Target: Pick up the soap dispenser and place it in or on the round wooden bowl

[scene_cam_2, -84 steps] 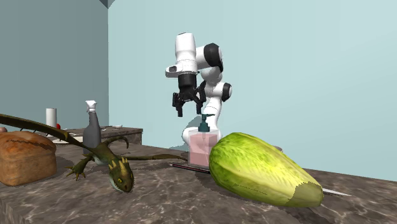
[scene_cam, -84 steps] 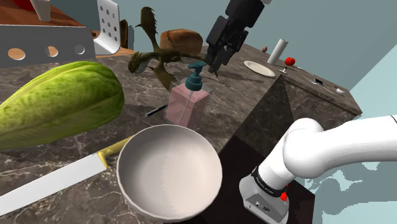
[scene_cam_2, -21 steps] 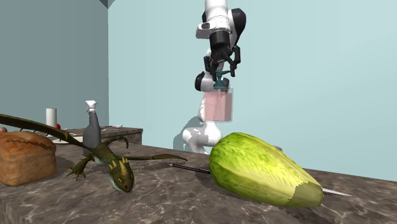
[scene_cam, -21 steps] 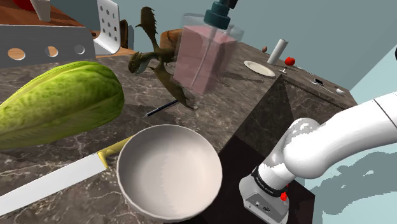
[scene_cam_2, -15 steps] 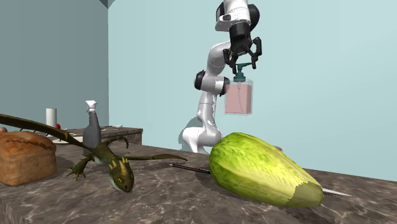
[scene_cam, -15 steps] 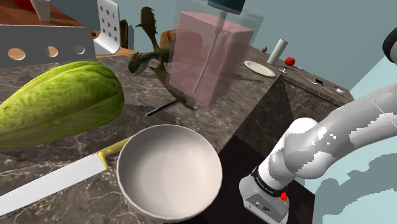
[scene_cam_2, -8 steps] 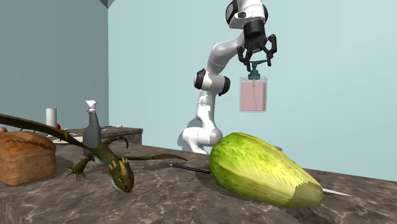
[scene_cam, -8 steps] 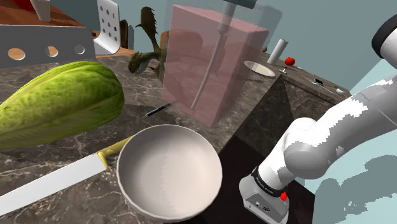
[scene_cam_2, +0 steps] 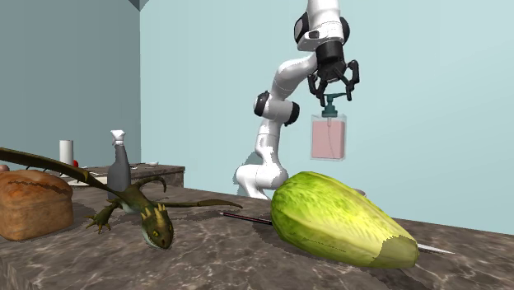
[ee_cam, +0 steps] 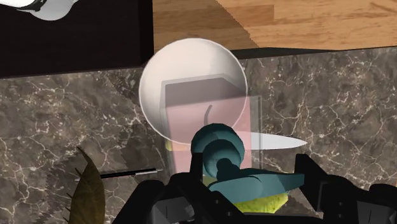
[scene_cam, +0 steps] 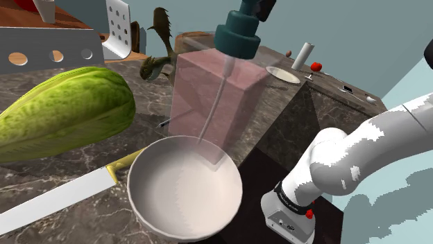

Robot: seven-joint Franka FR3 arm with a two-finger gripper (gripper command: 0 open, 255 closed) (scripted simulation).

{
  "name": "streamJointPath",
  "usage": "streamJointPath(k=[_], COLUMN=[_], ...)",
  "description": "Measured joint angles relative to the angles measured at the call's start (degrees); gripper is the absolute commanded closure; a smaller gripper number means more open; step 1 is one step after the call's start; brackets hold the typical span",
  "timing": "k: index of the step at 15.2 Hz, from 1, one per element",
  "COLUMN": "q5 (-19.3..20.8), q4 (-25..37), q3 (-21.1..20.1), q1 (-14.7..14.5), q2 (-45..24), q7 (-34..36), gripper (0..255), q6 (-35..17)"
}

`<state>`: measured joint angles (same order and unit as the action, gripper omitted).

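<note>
Grip: claw (scene_cam_2: 333, 89) pinching the teal pump neck of the soap dispenser (scene_cam: 216, 104), a finger on either side; the pink bottle hangs upright beneath it.
Dispenser's place: in the air, clear of the counter (scene_cam: 48, 179), above the round bowl (scene_cam: 173, 204), which is drawn plain white rather than wooden. From the wrist, its base falls inside the bowl's circle, though off-centre, toward one rim.
Step in hand: most likely the descent into the bowl; the carry looks nearly done.
Doing it well: nudge the base toward the bowl's middle first, then lower straight and slowly with the bottle upright. Let the base settle on the bowl's floor before spreading the fingers, since the curved wall could tip a tall bottle dropped early. Then lift the claw straight up past the pump.
Watch for: knife (scene_cam: 62, 197) just beside the bowl on the shoulder view's left, and the leafy green head (scene_cam: 62, 114) farther left; neither sits under the bottle.
Counts: one dispenser, one bowl, one claw, one knife, one green head, one dragon figure (scene_cam_2: 136, 206), one bread loaf (scene_cam_2: 33, 202), one spray bottle (scene_cam_2: 119, 165), one thin dark stick (scene_cam_2: 245, 217).
</note>
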<state>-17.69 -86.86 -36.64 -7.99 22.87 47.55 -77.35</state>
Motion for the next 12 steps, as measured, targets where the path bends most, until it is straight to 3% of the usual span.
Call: streamJointPath(k=[12], q5=[-2.78], q4=[-15.18], q3=[1.47], q1=[-1.70], q2=[6.56], q7=[-3.28], gripper=[255], q6=[-8.83])
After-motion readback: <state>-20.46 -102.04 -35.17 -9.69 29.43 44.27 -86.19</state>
